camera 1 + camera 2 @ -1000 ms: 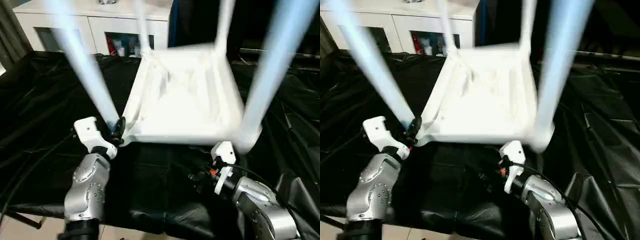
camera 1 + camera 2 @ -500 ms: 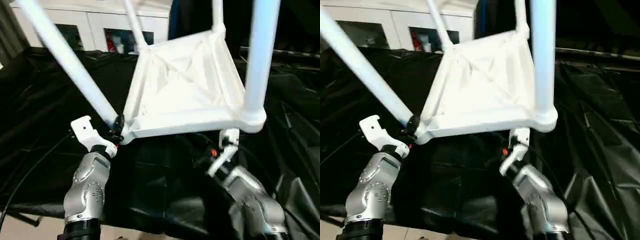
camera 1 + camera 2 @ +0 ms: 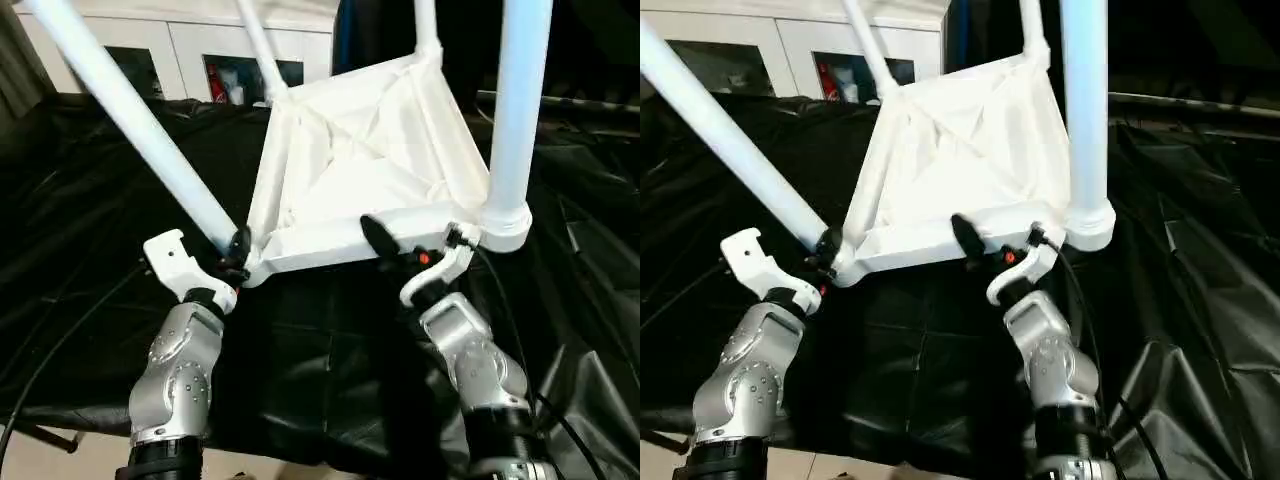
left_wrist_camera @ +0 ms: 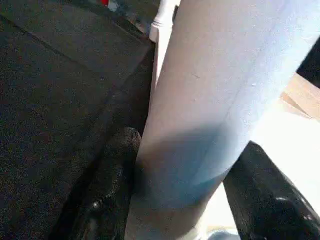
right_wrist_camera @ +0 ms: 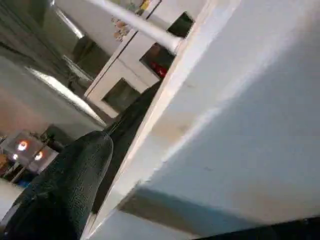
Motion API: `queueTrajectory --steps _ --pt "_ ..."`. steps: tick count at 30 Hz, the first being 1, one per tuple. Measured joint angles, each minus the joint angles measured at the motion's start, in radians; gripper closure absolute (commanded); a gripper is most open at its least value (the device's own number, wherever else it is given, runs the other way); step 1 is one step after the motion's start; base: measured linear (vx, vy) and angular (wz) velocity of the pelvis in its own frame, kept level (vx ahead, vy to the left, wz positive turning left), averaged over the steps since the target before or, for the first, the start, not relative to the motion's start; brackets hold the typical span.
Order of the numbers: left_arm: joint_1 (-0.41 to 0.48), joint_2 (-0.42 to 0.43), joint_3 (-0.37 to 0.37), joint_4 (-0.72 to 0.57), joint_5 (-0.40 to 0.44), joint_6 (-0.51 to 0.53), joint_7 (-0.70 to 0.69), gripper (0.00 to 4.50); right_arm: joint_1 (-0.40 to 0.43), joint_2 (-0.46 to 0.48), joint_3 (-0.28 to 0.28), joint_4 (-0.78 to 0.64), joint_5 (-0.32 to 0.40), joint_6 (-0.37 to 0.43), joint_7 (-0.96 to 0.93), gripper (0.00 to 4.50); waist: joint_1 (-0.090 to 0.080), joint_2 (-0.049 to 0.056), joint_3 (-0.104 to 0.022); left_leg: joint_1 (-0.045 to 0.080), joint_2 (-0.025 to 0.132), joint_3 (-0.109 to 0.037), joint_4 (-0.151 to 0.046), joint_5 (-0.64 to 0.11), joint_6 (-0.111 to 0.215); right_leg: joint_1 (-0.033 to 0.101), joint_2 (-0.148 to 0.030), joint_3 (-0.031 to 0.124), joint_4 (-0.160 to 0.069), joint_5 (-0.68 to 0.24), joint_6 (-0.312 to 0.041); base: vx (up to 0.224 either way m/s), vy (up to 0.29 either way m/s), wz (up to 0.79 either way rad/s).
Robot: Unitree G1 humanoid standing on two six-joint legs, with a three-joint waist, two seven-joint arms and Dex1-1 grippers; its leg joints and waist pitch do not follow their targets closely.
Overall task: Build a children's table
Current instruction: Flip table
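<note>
I am looking down over both silver forearms at the children's table [image 3: 360, 170], held upside down and tilted above the black cloth-covered table [image 3: 90, 200]. All four white legs are seated in the corner sockets and point up and away from me.

My left gripper [image 3: 238, 262] is closed around the near-left leg [image 3: 150, 130] just above its socket; in the left wrist view a black finger [image 4: 107, 185] presses each side of the white tube. My right gripper [image 3: 405, 245] is now open at the near edge of the tabletop [image 3: 940, 240], beside the near-right leg [image 3: 515, 110], with one black finger [image 3: 378, 236] lying over the ribbed underside. The right wrist view shows the rim between the jaws, but it is not yet shut on that edge.

A second ago the right gripper hung below the rim, off the tabletop. Half a second ago it was rising under the near-right corner. Now it has reached the edge but not yet gripped it, and the tabletop is tilted about as it was half a second ago. The left gripper has kept its hold on the leg throughout. I take this to mean assembly is done and what remains is turning the piece onto its feet.

I can read no brand, label or writing. White cabinets [image 3: 190, 60] stand behind.
</note>
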Motion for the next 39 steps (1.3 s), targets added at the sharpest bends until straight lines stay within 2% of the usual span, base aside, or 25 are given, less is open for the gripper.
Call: queueTrajectory --steps 5,9,10,13,15,16,19,20,25,26,27,28,29,30,32,34,37,39 --pt "-0.001 0.0 -0.01 0.0 0.002 0.003 0.007 2.18 -0.13 0.044 -0.084 0.16 0.041 -0.059 -0.083 0.0 -0.008 0.0 0.0 0.0 0.001 0.001 0.0 0.002 -0.002 -0.003 0.0 0.0 0.003 0.001 -0.001 0.0 0.0 0.0" --pt "-0.001 0.0 -0.014 0.0 0.005 0.003 0.008 2.18 -0.153 0.041 -0.118 0.219 0.049 -0.074 -0.102 0.0 -0.009 -0.002 0.001 0.0 0.001 0.002 0.0 0.004 -0.002 -0.003 0.0 0.0 0.005 0.002 -0.003 0.0 0.0 0.0" --pt "-0.001 0.0 -0.016 0.0 0.005 0.003 0.008 2.18 -0.157 0.041 -0.124 0.224 0.051 -0.074 -0.105 0.27 -0.008 -0.002 0.001 0.0 0.001 0.002 0.0 0.005 -0.002 -0.003 0.0 0.0 0.005 0.002 -0.004 0.0 0.0 0.0" --pt "0.003 0.001 -0.024 -0.002 0.007 0.003 0.008 2.18 -0.184 0.036 -0.149 0.269 0.07 -0.08 -0.1 0.34 -0.011 -0.003 0.002 0.0 0.001 0.003 0.0 0.007 -0.002 -0.004 0.0 0.0 0.006 0.003 -0.005 0.0 0.0 0.0" --pt "0.004 0.001 -0.026 -0.003 0.007 0.003 0.008 2.18 -0.195 0.032 -0.153 0.285 0.07 -0.084 -0.093 0.51 -0.013 -0.005 0.003 0.0 0.001 0.003 0.0 0.009 -0.005 -0.004 0.0 0.0 0.007 0.005 -0.007 0.0 0.0 0.0" --pt "0.004 0.001 -0.027 -0.003 0.007 0.003 0.008 2.18 -0.199 0.03 -0.156 0.29 0.07 -0.084 -0.092 0.75 -0.013 -0.005 0.003 0.0 0.002 0.003 0.0 0.01 -0.005 -0.005 0.0 0.0 0.007 0.005 -0.007 0.0 0.0 0.0" --pt "0.004 0.002 -0.03 -0.002 0.011 0.003 0.008 2.18 -0.208 0.029 -0.161 0.306 0.07 -0.092 -0.084 0.84 -0.013 -0.005 0.003 0.0 0.002 0.003 0.0 0.011 -0.007 -0.005 0.0 0.0 0.008 0.006 -0.007 0.0 0.0 0.0" --pt "0.004 0.002 -0.03 -0.002 0.014 0.003 0.008 2.18 -0.215 0.029 -0.165 0.319 0.071 -0.097 -0.082 1.09 -0.015 -0.005 0.003 0.0 0.002 0.003 0.0 0.012 -0.008 -0.005 0.0 0.0 0.008 0.007 -0.007 0.0 0.0 0.0" --pt "0.006 0.003 -0.038 -0.003 0.019 0.003 0.008 2.18 -0.22 0.029 -0.171 0.327 0.07 -0.1 -0.073 1.3 -0.015 -0.005 0.003 -0.001 0.003 0.003 0.0 0.013 -0.008 -0.005 0.0 0.0 0.008 0.008 -0.007 0.0 0.0 0.0" --pt "0.006 0.003 -0.04 -0.003 0.02 0.003 0.009 2.18 -0.22 0.028 -0.171 0.327 0.07 -0.1 -0.073 1.46 -0.015 -0.005 0.003 0.0 0.003 0.003 0.0 0.013 -0.008 -0.005 0.0 0.0 0.008 0.008 -0.007 0.0 0.0 0.0" --pt "0.006 0.004 -0.041 -0.003 0.022 0.002 0.01 1.83 -0.22 0.028 -0.171 0.326 0.07 -0.1 -0.073 1.61 -0.015 -0.005 0.003 -0.001 0.003 0.003 0.0 0.013 -0.008 -0.005 0.0 0.0 0.008 0.008 -0.007 0.0 0.0 0.0" --pt "0.006 0.004 -0.041 -0.004 0.022 0.002 0.011 1.83 -0.22 0.028 -0.171 0.325 0.07 -0.1 -0.073 1.61 -0.015 -0.005 0.003 0.0 0.003 0.003 0.0 0.013 -0.008 -0.005 0.0 0.0 0.008 0.008 -0.007 0.0 0.0 0.0" --pt "0.006 0.004 -0.041 -0.004 0.019 0.003 0.009 1.48 -0.22 0.028 -0.171 0.325 0.07 -0.1 -0.073 1.76 -0.015 -0.005 0.003 -0.001 0.003 0.003 0.0 0.013 -0.009 -0.005 0.0 0.0 0.008 0.008 -0.007 0.0 0.0 0.0" --pt "0.007 0.004 -0.041 -0.004 0.001 0.003 0.005 1.48 -0.22 0.027 -0.172 0.324 0.07 -0.1 -0.075 1.76 -0.015 -0.006 0.003 -0.001 0.003 0.003 0.0 0.013 -0.009 -0.005 0.0 0.0 0.008 0.008 -0.007 0.0 0.0 0.0" --pt "0.017 0.006 -0.04 -0.026 -0.039 0.006 -0.016 1.38 -0.212 0.018 -0.173 0.321 0.07 -0.093 -0.081 2.04 -0.012 -0.008 0.005 -0.002 0.003 0.003 0.0 0.014 -0.009 -0.006 0.0 0.0 0.008 0.008 -0.007 0.0 0.0 0.0" --pt "0.047 0.01 -0.039 -0.086 -0.082 0.02 -0.05 1.13 -0.177 0.011 -0.17 0.277 0.075 -0.079 -0.069 2.13 -0.005 -0.007 0.004 -0.004 0.003 0.004 0.0 0.014 -0.009 -0.009 0.0 0.0 0.008 0.008 -0.007 0.0 0.0 0.0" --pt "0.089 0.017 -0.028 -0.14 -0.123 0.04 -0.089 1.03 -0.143 -0.009 -0.164 0.212 0.074 -0.058 -0.065 2.19 0.005 -0.007 0.004 -0.01 0.004 0.004 -0.001 0.014 -0.008 -0.015 0.0 0.0 0.009 0.008 -0.007 0.0 0.0 0.0" --pt "0.136 0.05 -0.018 -0.175 -0.169 0.069 -0.145 0.79 -0.105 -0.024 -0.146 0.127 0.075 -0.03 -0.078 2.22 0.01 -0.006 0.004 -0.01 0.004 0.005 -0.002 0.015 -0.008 -0.016 0.001 -0.001 0.009 0.008 -0.007 0.0 0.0 0.0"
